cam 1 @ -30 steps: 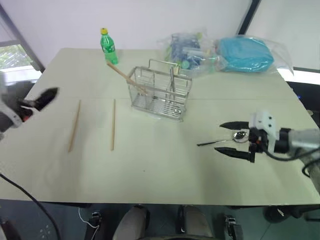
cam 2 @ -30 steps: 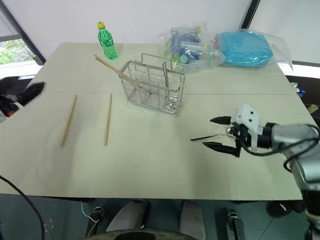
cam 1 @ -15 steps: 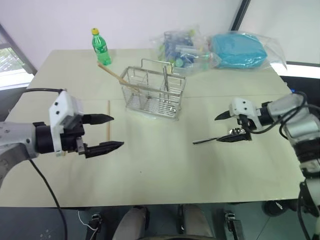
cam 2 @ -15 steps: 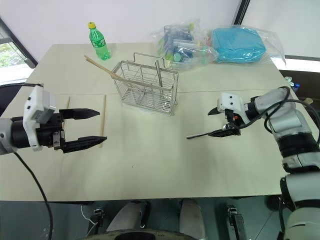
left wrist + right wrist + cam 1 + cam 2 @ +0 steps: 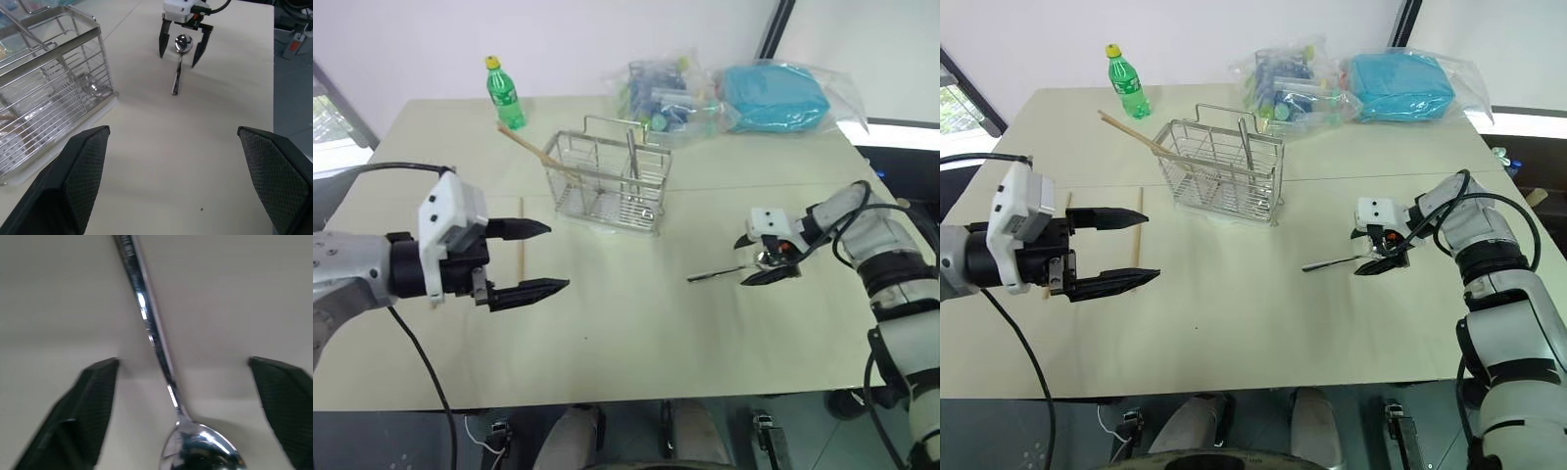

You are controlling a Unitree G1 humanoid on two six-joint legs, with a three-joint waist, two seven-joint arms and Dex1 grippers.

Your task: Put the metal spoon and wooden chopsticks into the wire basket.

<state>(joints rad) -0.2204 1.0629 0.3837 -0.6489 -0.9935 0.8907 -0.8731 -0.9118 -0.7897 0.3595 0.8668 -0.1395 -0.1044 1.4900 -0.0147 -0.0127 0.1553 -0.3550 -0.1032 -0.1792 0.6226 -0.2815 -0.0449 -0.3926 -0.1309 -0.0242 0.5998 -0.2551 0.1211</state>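
Note:
The metal spoon (image 5: 724,272) lies flat on the table at the right, its bowl (image 5: 184,43) between the fingers of my right gripper (image 5: 746,260). That gripper is open and points down, one finger (image 5: 83,411) on each side of the spoon's neck (image 5: 151,333) with a gap on both sides. The wire basket (image 5: 607,186) stands mid-table with one wooden chopstick (image 5: 533,147) leaning out of it to the back left. Another chopstick (image 5: 522,235) lies on the table, partly behind my left gripper (image 5: 556,257). The left gripper hovers wide open and empty, pointing right.
A green bottle (image 5: 505,93) stands at the back left. Clear bags (image 5: 666,93) and a bag of blue cloth (image 5: 783,98) lie along the back edge. The table (image 5: 636,333) is bare between the two grippers.
My left arm swung in from the table's left edge toward the middle. My right gripper tipped down over the spoon's bowl and its fingers stayed open. The camera shifted.

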